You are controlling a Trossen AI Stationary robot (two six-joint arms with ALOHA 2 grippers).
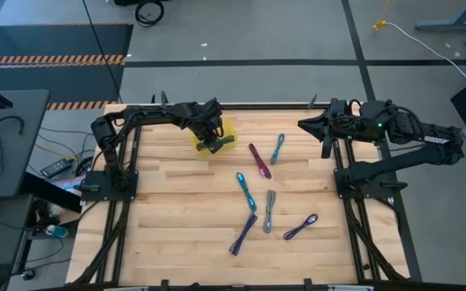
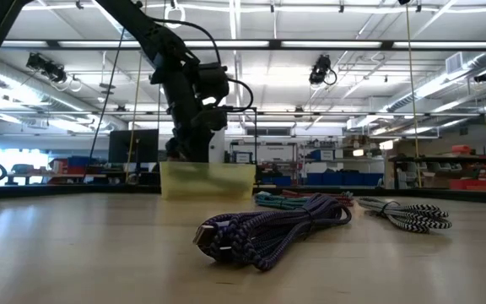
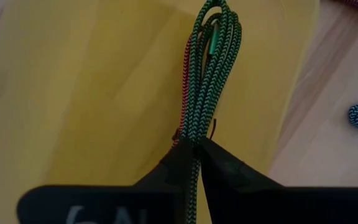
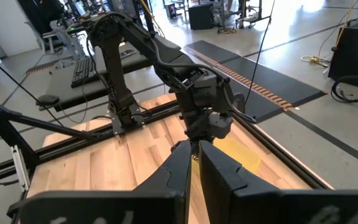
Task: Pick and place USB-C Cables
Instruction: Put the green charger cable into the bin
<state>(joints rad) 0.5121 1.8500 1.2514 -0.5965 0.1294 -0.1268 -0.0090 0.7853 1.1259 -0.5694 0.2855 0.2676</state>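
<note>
My left gripper (image 1: 214, 144) is down in the small yellow tray (image 1: 203, 139) at the table's far side, shut on a green cable bundle (image 3: 210, 81). A maroon strand (image 3: 185, 93) runs along one side of the bundle. Loose cable bundles lie flat on the table: a maroon one (image 1: 260, 160), a teal one (image 1: 278, 148), a teal-blue one (image 1: 245, 190), a grey one (image 1: 269, 210) and two purple ones (image 1: 243, 234) (image 1: 300, 227). My right gripper (image 1: 328, 129) is shut and empty, held above the table's far right. My left gripper pinches the green bundle around its middle between its two fingers, which lie along the bundle. The fingers come from above, pointing down into the tray. The bundle sticks out on both sides of the fingertips over the tray floor (image 3: 92, 93); I cannot tell whether it rests on it.
In the low view the tray (image 2: 207, 180) stands behind a purple bundle (image 2: 268, 228), a grey one (image 2: 407, 215) and a teal one (image 2: 281, 200). The arm bases (image 1: 108, 182) (image 1: 362, 182) stand at the table's left and right edges. Bare wood (image 1: 176, 226) lies at the near left.
</note>
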